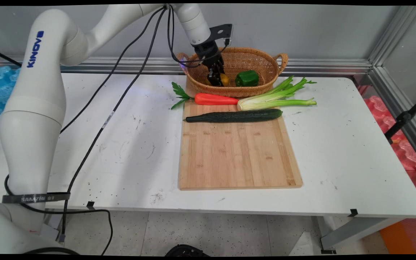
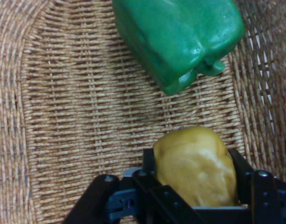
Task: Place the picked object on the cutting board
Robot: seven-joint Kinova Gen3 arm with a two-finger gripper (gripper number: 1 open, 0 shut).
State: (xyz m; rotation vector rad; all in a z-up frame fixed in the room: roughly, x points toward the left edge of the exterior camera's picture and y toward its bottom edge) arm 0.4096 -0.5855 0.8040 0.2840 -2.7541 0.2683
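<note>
Your black two-finger gripper point(image 2: 195, 179) down inside oval wicker basket point(image 1: 265, 61), fingers clamped on one lumpy yellow potato point(image 2: 196, 165). One green bell pepper point(image 2: 180, 39) near it, not touching; bare weave on other side. On bamboo cutting board point(image 1: 238, 155): one orange carrot point(image 1: 215, 99), one dark cucumber point(image 1: 235, 116), one celery bunch point(image 1: 276, 99) hanging off board's right edge. Board's near half open.
</note>
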